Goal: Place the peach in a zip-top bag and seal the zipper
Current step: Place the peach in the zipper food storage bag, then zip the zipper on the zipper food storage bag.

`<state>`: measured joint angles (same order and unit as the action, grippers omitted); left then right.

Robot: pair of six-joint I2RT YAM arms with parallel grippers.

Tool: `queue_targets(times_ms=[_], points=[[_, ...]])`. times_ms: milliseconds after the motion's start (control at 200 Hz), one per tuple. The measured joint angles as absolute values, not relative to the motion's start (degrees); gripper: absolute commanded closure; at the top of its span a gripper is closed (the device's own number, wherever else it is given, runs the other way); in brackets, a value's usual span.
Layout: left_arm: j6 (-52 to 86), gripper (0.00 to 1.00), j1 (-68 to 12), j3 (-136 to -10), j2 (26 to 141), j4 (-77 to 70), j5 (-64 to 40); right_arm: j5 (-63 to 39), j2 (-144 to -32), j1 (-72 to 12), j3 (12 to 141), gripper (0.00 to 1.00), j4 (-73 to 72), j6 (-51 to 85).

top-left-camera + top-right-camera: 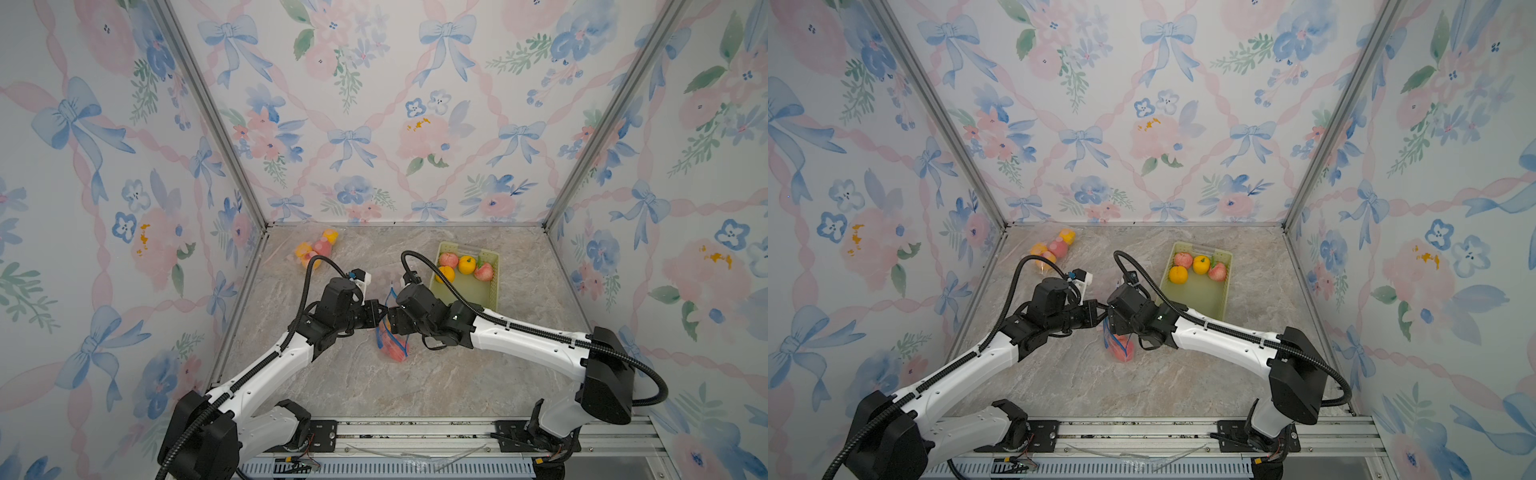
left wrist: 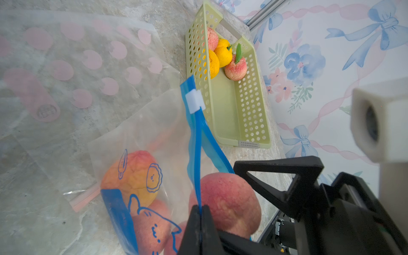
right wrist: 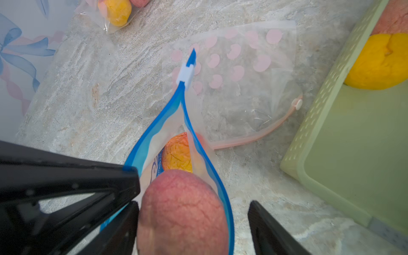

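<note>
- left arm [image 1: 274, 374] and right arm [image 1: 532, 345]: white shells, chunky black joints, lil dark screw holes dotted along
- ribbed black cable [image 1: 307, 282] loops off each one
- left gripper [image 2: 199, 212] is plain matte black
- white boxy mount [image 1: 362, 277] near its wrist

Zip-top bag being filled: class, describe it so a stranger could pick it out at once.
On the marble table, beside the green basket, the left gripper pinches one zip-top bag. Unlike the flat pink-dotted bag next to it, it has a blue zipper strip, a white slider and blue cartoon drawings.
</note>
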<state>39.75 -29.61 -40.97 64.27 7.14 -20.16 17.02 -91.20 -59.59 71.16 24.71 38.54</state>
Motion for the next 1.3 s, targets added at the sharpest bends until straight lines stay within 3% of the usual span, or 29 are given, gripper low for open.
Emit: queue_targets(times_ms=[610, 875, 1035, 1165, 1300], points=[[40.77, 1.00, -29.67, -40.97, 64.27, 7.22, -19.29, 17.63, -81.45, -61.04, 66.32, 0.31, 24.16, 46.04], [40.82, 1.00, -30.00, -40.97, 64.27, 7.22, -18.94, 17.61, -82.96, -63.64, 62.22, 0.37, 22.06, 52.03], [40.82, 1.00, -30.00, -40.86, 64.27, 7.22, -18.90, 17.63, -87.02, -63.96, 62.92, 0.53, 20.78, 52.84], [41.04, 1.00, -30.00, -40.60, 64.27, 7.25, -18.90, 17.65, -89.23, -63.99, 64.55, 0.72, 20.84, 52.36], [41.21, 0.86, -30.00, -40.60, 63.92, 7.25, -18.90, 17.89, -89.38, -64.05, 65.54, 0.96, 21.78, 51.07]])
